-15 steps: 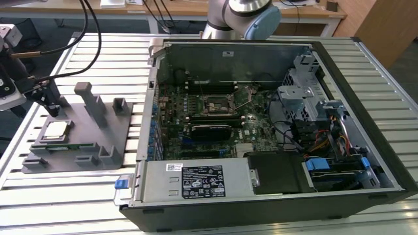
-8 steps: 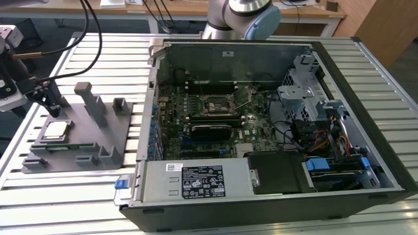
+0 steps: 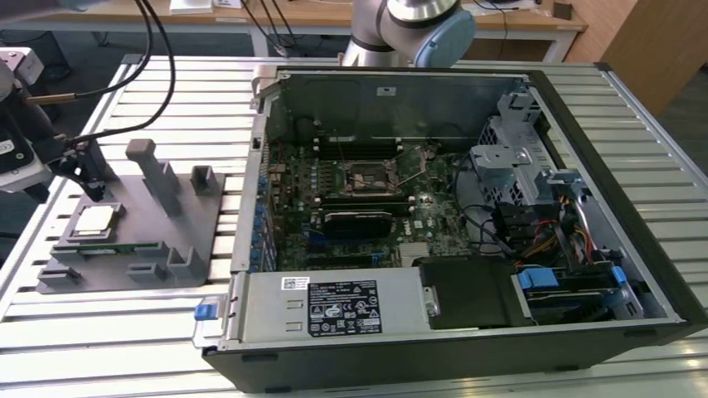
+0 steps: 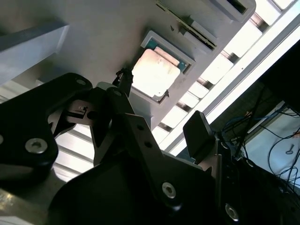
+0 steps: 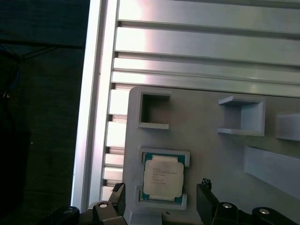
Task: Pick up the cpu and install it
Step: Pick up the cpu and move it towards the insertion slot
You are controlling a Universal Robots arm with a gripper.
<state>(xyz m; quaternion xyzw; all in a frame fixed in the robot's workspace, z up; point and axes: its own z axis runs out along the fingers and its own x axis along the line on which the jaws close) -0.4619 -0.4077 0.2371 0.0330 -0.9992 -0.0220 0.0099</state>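
In the exterior view we see the end effector [image 3: 93, 186] hanging just above the cpu [image 3: 94, 220]. The cpu lies flat in a grey holder [image 3: 144, 249] on the slatted surface [image 3: 111, 340], to the exterior view's left of the open computer case [image 3: 652, 207]. In the second wrist view the fingers [image 4: 199, 133] stand apart, with the cpu [image 4: 154, 72] beyond them. In the first wrist view we find the cpu [image 5: 162, 176] between the spread fingers [image 5: 205, 197], touching neither.

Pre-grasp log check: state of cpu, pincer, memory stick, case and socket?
cpu: lying flat in its pocket on the grey fixture, not gripped.
pincer: open, fingers either side of the cpu.
memory stick: lying in the fixture beside the cpu.
computer case: on its side, side panel off.
cpu socket: looks empty.
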